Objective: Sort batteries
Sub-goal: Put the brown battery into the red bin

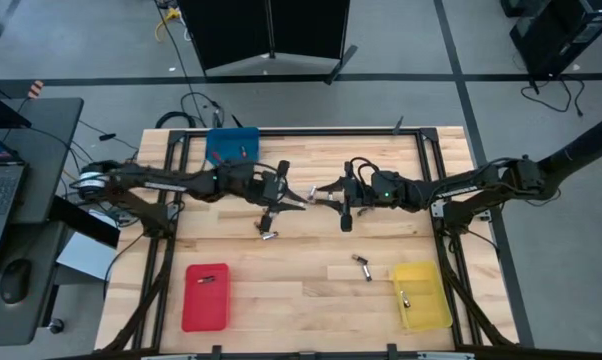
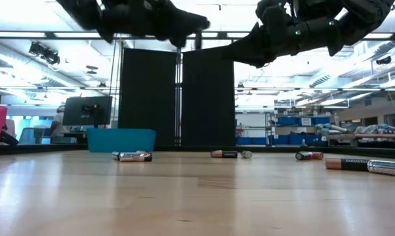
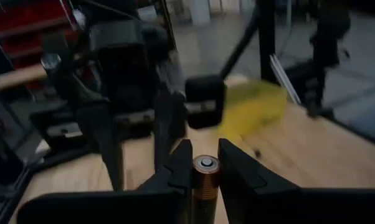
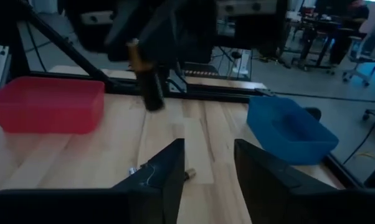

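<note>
The left jaws (image 3: 203, 168) pinch one battery (image 3: 204, 180) high above the desk (image 1: 311, 290). The right jaws (image 4: 207, 163) are spread and empty. It could slip — the hold is only on its sides — and roll away.

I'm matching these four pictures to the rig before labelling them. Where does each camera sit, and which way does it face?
High view: overhead, straight down; both arms meet mid-table, left gripper, right gripper.
Low view: table height, level across scattered batteries into the room; arms overhead.
Left wrist view: past its own fingers clamping a battery, toward the yellow tray.
Right wrist view: past its open fingers, toward red tray and blue tray.
Shared: wrist views face each other.
</note>
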Tool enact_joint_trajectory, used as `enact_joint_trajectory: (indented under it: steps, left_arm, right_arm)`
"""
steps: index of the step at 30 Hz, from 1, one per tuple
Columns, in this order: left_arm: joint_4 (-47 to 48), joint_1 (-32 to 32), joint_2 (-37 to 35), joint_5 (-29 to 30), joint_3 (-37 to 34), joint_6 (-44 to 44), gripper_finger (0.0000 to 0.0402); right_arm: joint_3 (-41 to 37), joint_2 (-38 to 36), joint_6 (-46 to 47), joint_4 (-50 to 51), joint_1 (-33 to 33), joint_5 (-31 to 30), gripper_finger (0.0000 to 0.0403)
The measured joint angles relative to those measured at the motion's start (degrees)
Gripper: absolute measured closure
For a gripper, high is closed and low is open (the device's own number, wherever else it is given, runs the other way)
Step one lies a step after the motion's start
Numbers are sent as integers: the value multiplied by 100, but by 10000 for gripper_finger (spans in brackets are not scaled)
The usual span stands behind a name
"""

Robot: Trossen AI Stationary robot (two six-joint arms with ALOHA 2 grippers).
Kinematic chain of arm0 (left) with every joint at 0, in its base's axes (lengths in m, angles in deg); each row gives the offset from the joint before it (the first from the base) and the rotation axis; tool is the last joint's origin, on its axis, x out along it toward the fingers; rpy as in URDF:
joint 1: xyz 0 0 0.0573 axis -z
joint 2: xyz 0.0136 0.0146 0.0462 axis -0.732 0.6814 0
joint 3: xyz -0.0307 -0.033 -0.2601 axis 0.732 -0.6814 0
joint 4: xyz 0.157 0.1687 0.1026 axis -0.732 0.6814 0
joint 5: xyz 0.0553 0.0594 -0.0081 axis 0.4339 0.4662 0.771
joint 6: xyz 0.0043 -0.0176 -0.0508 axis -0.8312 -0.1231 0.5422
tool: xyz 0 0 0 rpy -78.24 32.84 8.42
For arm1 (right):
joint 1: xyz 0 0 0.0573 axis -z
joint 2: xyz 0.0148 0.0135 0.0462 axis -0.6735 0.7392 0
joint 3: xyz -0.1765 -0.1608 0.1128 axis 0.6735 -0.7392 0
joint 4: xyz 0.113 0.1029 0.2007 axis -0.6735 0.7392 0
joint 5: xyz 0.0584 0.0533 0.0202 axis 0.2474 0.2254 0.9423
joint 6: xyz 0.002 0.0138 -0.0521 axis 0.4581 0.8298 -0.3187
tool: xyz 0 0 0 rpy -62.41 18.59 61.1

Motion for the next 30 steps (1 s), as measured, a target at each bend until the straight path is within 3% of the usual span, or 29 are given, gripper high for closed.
enact_joint_trajectory:
  steps: [3,8,11,15,20,30]
  left_arm:
    - [1625,253,-346,354,413,-314,346]
    - [4492,950,-495,1547,1347,-525,346]
    - [5965,1491,-494,2256,1807,-96,346]
    - [7374,2240,-480,2711,2151,1212,346]
    - [8243,3284,-467,2769,2133,3275,346]
    - [8348,5227,101,2747,1830,6777,346]
  right_arm:
    - [0,-12,-59,13,39,0,251]
    - [0,-17,-120,77,130,4,253]
    - [0,-17,-120,137,229,4,254]
    - [0,-17,-117,243,335,5,253]
    - [0,-17,-99,258,364,16,255]
    - [0,-17,226,271,362,24,258]
